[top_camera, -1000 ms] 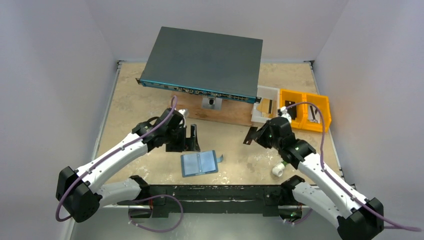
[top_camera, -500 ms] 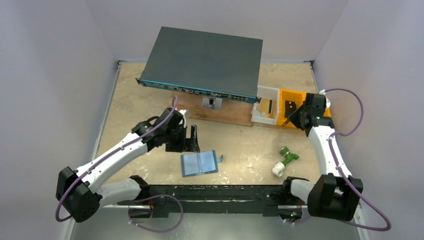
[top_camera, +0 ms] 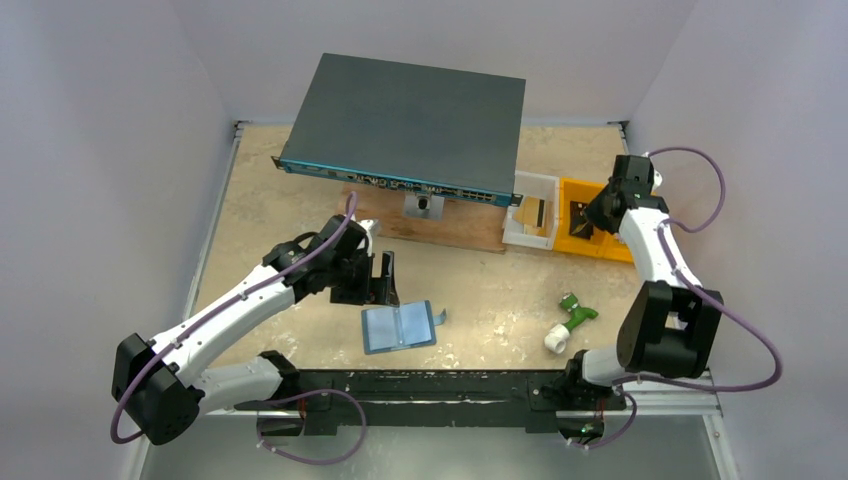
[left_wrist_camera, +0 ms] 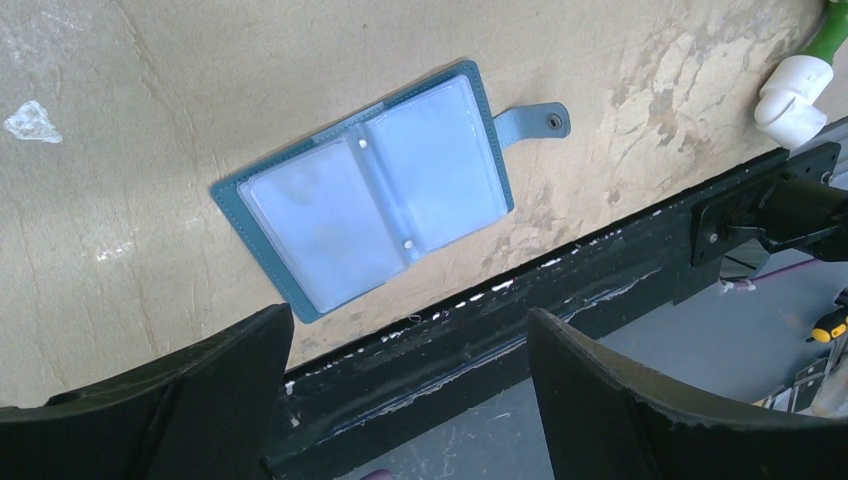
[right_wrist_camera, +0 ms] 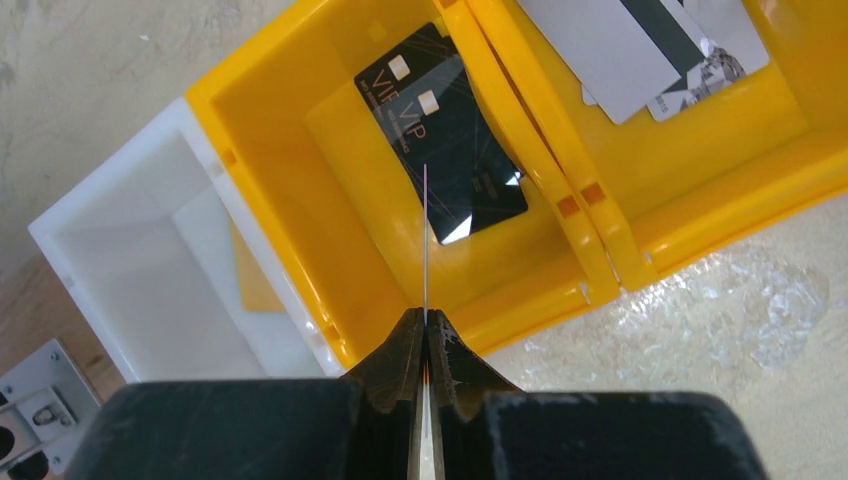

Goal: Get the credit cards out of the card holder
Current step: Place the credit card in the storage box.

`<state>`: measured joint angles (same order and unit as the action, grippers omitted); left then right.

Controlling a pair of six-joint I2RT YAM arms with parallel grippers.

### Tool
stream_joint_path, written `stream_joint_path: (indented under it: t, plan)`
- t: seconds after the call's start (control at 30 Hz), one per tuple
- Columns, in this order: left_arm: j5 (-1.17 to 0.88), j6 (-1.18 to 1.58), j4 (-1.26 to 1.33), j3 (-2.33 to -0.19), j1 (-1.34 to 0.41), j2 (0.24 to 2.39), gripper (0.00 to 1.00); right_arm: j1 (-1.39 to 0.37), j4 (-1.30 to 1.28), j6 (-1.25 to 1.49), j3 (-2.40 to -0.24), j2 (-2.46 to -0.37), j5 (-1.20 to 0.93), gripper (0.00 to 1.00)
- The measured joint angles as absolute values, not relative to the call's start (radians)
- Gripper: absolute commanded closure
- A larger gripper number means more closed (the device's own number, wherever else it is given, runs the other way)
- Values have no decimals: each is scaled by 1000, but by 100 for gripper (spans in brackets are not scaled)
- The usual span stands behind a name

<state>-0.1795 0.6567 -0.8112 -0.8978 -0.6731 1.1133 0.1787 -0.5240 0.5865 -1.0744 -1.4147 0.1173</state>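
Our right gripper (right_wrist_camera: 426, 318) is pinched tight on a thin credit card (right_wrist_camera: 425, 240), which we see edge-on. It hangs over a yellow bin (right_wrist_camera: 330, 150) with a black card (right_wrist_camera: 450, 150) inside and a white bin (right_wrist_camera: 120, 250) beside it. Our left gripper (left_wrist_camera: 408, 330) is wide apart and holds nothing. It is near the blue card holder (left_wrist_camera: 365, 195), which lies open on the table (left_wrist_camera: 120, 120).

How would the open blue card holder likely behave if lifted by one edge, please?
The card holder lies opened flat and thin, so it probably hinges and flops at its centre fold. Its clear plastic sleeves look glossy, likely slippery. It seems light, so a push would probably slide it.
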Motion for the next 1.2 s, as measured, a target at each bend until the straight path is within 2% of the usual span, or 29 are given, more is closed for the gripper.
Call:
stream_joint_path:
  t: [0.3,0.43,0.63,0.77,0.87,1.2]
  plan:
    - [-179,657,-815,-898,-673,1112,13,179,-498,555,-1156,-1559,115,64]
    - [-178,657,-820,-898,-673,1109,13,179,-503,540,-1163,-1579,110,54]
    - [-170,658,-825,-898,-673,1107,13,179,-514,514,-1163,-1514,87,44]
    - [-159,661,-828,-898,-673,1106,13,172,-516,505,-1146,-1398,37,32]
    - [-145,668,-828,-898,-673,1104,13,135,-506,503,-1103,-1304,7,29]
    - [-77,739,-822,-845,-667,1078,13,-192,-472,604,-763,-1024,-100,30]
